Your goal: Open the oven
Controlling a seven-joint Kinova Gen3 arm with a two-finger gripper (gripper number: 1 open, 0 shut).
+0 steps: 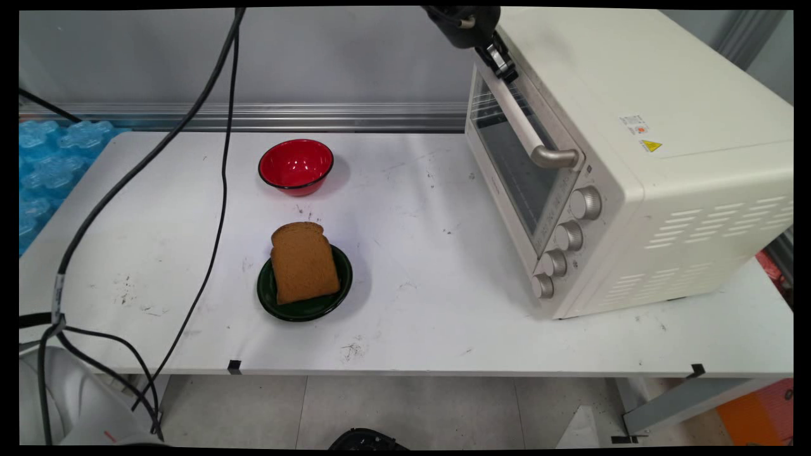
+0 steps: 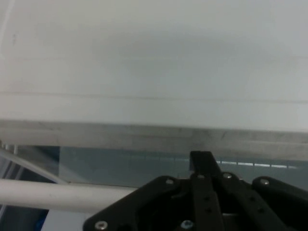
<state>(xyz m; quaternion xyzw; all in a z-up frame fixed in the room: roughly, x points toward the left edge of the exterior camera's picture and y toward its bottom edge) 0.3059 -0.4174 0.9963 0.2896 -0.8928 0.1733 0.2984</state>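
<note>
The black gripper (image 1: pixel 500 60) hangs at the top corner of the cream toaster oven (image 1: pixel 633 158), just above the far end of its door handle (image 1: pixel 529 130); whether its fingers are apart or together cannot be told (most of the hand is cut off above). The rigid bar handle looks smooth, best gripped mid-span. Left of the oven sit a bread slice (image 1: pixel 303 261) on a green plate (image 1: pixel 329 303) and a red bowl (image 1: pixel 296 166).

- Bright, even light overhead; soft shadows right of the red bowl (image 1: pixel 296 164) and green plate (image 1: pixel 305 303).
- Hand view soft, hazy.
</note>
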